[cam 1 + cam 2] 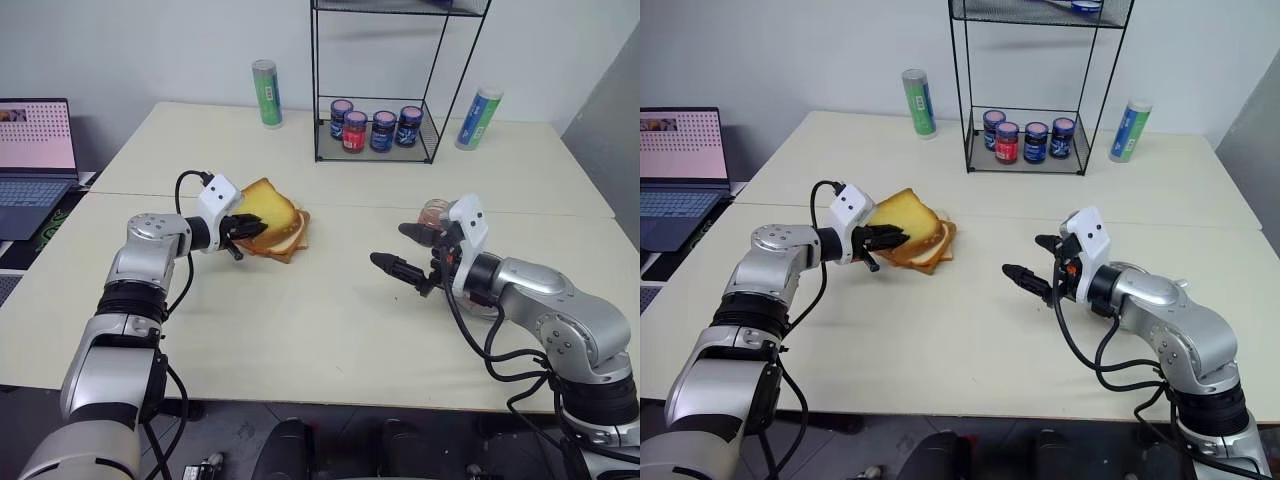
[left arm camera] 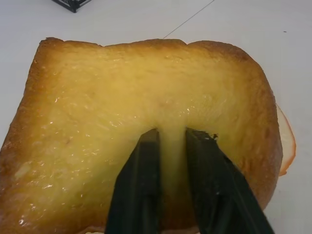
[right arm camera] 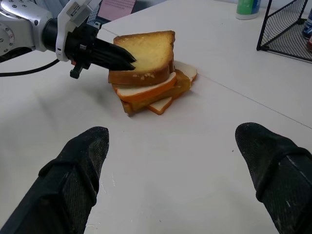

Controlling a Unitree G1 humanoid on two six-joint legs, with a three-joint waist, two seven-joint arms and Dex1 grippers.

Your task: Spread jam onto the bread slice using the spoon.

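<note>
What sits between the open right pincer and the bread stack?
Nothing: bare cream tabletop runs from the right pincer to the thick golden-yellow bread slice, per the right wrist view.

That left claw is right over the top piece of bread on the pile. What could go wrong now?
The left gripper is nearly shut and empty over the bread slice, so the soft slice might tear or dent if pressed. The thinner slices beneath sit fanned out and could get dragged along. The right gripper hangs open nearby.

left hand (image 3: 127, 57) nearly shut and empty over bread slice (image 3: 148, 53) (atop stack) | right hand (image 3: 180, 170) spread wide
</note>
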